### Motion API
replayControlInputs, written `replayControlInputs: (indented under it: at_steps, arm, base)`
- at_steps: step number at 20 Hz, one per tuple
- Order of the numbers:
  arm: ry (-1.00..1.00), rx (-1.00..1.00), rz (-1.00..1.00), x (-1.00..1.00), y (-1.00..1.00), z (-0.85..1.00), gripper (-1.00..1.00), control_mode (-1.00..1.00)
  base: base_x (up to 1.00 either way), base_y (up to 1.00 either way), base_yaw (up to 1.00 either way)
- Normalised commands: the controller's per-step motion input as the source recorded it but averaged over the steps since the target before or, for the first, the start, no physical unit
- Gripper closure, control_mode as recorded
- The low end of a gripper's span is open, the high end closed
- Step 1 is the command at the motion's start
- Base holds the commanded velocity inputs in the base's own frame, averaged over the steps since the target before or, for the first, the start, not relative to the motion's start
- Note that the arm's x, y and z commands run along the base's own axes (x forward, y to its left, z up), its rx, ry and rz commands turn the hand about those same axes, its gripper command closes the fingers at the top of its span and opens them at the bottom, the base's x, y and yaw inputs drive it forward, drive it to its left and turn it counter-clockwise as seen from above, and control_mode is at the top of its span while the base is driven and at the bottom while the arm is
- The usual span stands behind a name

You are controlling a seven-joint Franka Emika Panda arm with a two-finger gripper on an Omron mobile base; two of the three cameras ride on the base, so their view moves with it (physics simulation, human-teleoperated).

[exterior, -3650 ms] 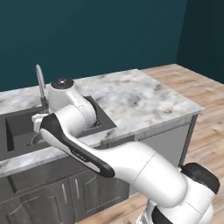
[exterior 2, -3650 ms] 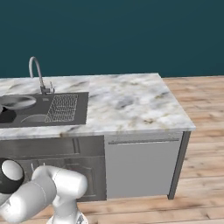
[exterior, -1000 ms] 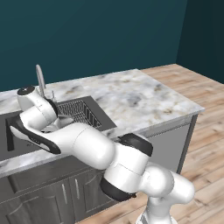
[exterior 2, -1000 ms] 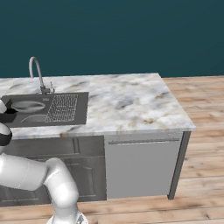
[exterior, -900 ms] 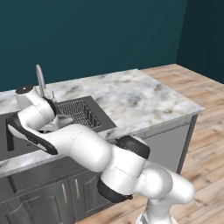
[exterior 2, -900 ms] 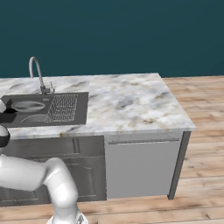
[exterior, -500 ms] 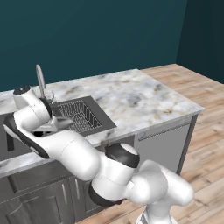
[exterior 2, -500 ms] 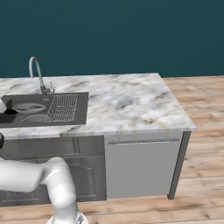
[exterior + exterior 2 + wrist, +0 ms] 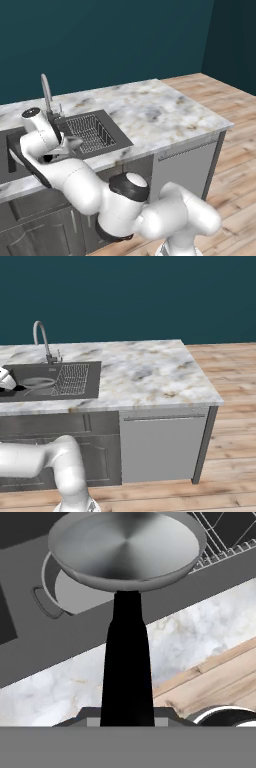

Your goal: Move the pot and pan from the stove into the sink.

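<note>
Jaws clamp pan [image 9: 127, 549] handle, over pot [image 9: 70, 592]

Even, shadowless rendered light is filling all three views, bright and sharp with no blur. A soft radial sheen is glinting on the pan [image 9: 127, 547] just ahead of the claw, while the sink [image 9: 30, 390] is staying dim.

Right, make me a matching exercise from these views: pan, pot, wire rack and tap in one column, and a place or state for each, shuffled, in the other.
Column 1
1. pan
2. pot
3. wire rack
4. tap

Column 2
A. stands on the marble behind the sink
B. held by its black handle in the gripper, above the basin
C. sits in the basin, under the pan
D. lies in the right part of the basin

Pairs: 1-B, 2-C, 3-D, 4-A
</note>
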Motion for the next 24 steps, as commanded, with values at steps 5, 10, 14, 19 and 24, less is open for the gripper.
replayControlInputs:
  at_steps: [5,10,14,19,24]
  arm:
    - [-0.04,0.0,0.0,0.48,0.12,-0.22,1.0,-1.0]
    - [-0.03,0.0,0.0,0.43,0.3,-0.25,1.0,-1.0]
    - [-0.03,0.0,-0.01,0.36,0.43,-0.19,1.0,-1.0]
    - [0.0,0.0,-0.03,0.35,0.44,-0.06,1.0,-1.0]
    - [0.0,0.0,-0.03,0.33,0.28,-0.06,1.0,-1.0]
  base:
    - [0.0,0.0,0.0]
    - [0.0,0.0,0.0]
    - [0.0,0.0,0.0]
    - [0.0,0.0,0.0]
    - [0.0,0.0,0.0]
